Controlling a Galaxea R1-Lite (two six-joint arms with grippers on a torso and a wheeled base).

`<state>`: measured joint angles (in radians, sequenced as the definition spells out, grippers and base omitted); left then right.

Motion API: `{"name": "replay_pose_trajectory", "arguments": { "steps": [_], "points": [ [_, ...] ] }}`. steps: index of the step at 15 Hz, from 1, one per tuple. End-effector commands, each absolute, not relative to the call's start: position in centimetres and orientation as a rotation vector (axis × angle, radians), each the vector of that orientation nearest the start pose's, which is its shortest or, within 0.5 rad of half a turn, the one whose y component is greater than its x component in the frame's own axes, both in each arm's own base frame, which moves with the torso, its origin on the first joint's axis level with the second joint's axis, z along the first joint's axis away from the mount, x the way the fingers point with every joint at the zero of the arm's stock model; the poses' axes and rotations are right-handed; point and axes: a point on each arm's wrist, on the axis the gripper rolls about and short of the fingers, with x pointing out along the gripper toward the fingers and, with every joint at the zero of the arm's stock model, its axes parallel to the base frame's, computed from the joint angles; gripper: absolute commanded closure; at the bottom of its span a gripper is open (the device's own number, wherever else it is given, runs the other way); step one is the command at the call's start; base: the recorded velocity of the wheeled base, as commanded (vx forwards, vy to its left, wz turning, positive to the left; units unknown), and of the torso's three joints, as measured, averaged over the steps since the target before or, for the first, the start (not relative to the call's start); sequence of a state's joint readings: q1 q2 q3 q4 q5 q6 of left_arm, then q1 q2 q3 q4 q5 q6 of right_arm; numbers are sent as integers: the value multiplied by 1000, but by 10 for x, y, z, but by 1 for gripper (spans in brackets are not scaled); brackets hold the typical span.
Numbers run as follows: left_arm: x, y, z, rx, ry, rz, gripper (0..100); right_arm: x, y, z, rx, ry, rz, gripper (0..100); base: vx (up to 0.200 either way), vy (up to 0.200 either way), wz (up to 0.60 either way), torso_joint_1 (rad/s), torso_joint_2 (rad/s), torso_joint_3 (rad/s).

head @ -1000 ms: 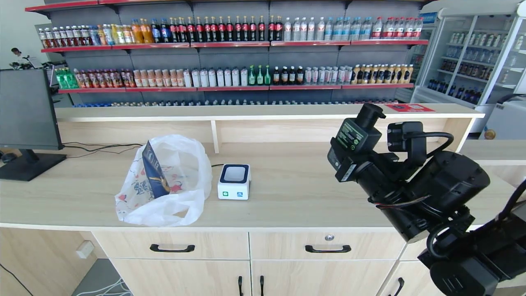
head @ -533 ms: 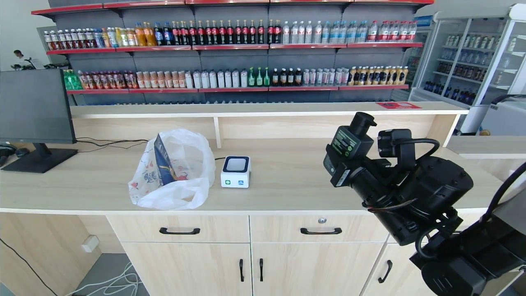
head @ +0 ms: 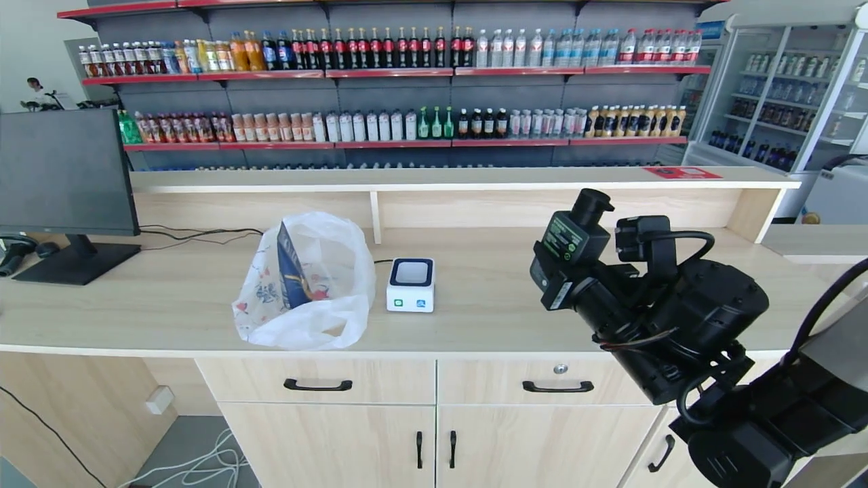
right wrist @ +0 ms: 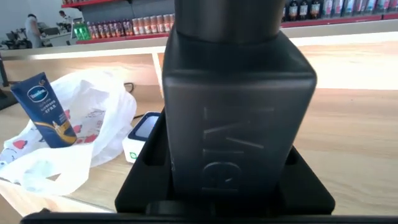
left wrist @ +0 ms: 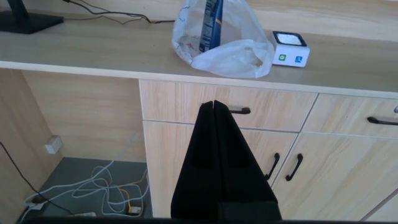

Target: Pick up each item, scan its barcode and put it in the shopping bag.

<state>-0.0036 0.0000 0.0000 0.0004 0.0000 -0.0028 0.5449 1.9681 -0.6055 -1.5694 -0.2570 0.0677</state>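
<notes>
The right arm hung folded at the robot's right, its forearm angled up and across the near edge of the counter (head: pixel 169 305). The right gripper (right wrist: pixel 225 169) clasped a dark boxy bottle (head: pixel 576 237) by its lower body, with a black finger (right wrist: pixel 144 171) showing on either side. The bottle's round neck pointed up and away toward the back of the counter. It was held in the air, well apart from the shopping bag (head: pixel 325 305) and to the right of the scanner (head: pixel 410 285).

The left gripper (left wrist: pixel 213 106) was low, in front of the cabinet drawers (left wrist: pixel 261 109) beneath the countertop. Its two black fingers were pressed flat together with nothing between them, and their tips were aimed toward the drawer fronts.

On the counter the white plastic shopping bag stood slumped open. A blue packet (head: pixel 290 271) leaned upright inside it, its top rising above the bag's rim. The small white scanner sat just beside the bag on the bag's right, glass face up, not touching it. A dark monitor (head: pixel 64 173) stood at the counter's far left. Shelves of drink bottles (head: pixel 407 125) lined the wall behind.
</notes>
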Motion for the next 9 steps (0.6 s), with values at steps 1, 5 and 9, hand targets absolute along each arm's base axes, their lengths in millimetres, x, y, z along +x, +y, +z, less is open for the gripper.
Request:
{"name": "replay_pose_trajectory", "arguments": {
  "steps": [1, 5, 9],
  "points": [
    [-23, 0, 75, -3, 0, -3, 100, 281, 164, 142, 148, -182, 294, 100, 0, 200, 0, -7, -2, 2],
    [-23, 0, 75, -5, 0, -3, 100, 271, 180, 140, 151, -172, 352, 100, 0, 200, 0, 0, 5, 0],
    [-23, 0, 75, -5, 0, -3, 100, 271, 189, 133, 145, -153, 373, 100, 0, 200, 0, 1, 2, 1]
  ]
}}
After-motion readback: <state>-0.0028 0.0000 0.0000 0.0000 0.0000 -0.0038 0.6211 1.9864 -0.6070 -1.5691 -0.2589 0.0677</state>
